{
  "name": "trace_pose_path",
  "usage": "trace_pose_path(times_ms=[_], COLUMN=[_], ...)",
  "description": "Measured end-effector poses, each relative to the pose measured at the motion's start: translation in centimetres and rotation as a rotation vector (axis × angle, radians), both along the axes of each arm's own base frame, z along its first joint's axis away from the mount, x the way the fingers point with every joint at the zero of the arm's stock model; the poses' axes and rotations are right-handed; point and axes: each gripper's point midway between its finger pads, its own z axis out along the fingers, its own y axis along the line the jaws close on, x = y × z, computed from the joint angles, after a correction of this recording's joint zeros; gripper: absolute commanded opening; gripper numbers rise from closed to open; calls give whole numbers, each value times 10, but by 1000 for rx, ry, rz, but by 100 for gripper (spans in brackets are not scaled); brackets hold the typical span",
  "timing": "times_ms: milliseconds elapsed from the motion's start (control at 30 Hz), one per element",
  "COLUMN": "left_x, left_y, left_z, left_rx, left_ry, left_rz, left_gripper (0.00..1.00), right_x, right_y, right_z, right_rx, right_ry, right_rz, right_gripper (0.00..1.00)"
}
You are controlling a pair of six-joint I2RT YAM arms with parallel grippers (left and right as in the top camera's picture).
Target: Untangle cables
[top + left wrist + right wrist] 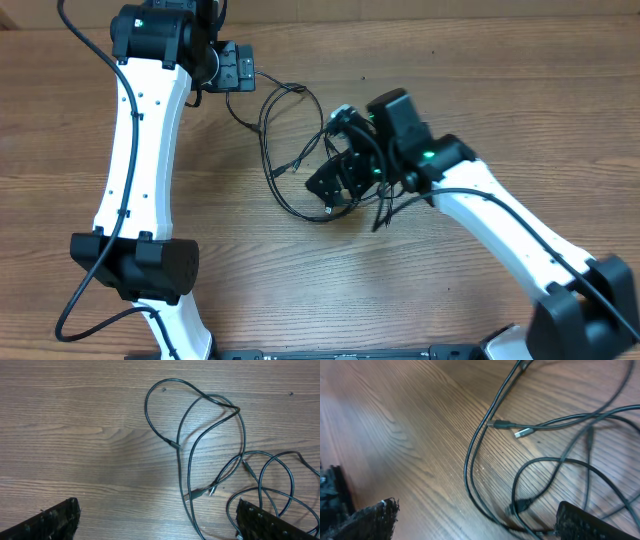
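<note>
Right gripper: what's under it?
Black cables lie loose on the wood table beneath the open right gripper, several plugs among them. From overhead the gripper body covers where those loops cross.

I can read no text, label, brand, number or sign in any of my three views. The cables [172,380] carry no legible marking, and neither does the wooden table [75,420].
</note>
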Motion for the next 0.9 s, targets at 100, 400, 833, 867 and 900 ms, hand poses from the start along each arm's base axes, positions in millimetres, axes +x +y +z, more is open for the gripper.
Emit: trace_pose_path(times_ms=[100,400,833,867,900], left_x=[0,0,0,0,0], left_y=[0,0,-1,-1,-1], left_z=[0,0,0,0,0], left_rx=[0,-3,-3,-3,-3], left_ry=[1,2,1,2,1], left_rz=[0,-1,-2,-2,-2], left_gripper=[99,100,100,100,100], right_x=[1,-11,-26,-26,-28], right_y=[11,41,67,69,70], right_z=[-26,-90,-136,-136,-136], right_rx=[-31,-96,-126,-124,-125], right_ry=[38,132,160,155,157], right_rz=[2,38,99,102,104], right_gripper=[99,96,65,62,61])
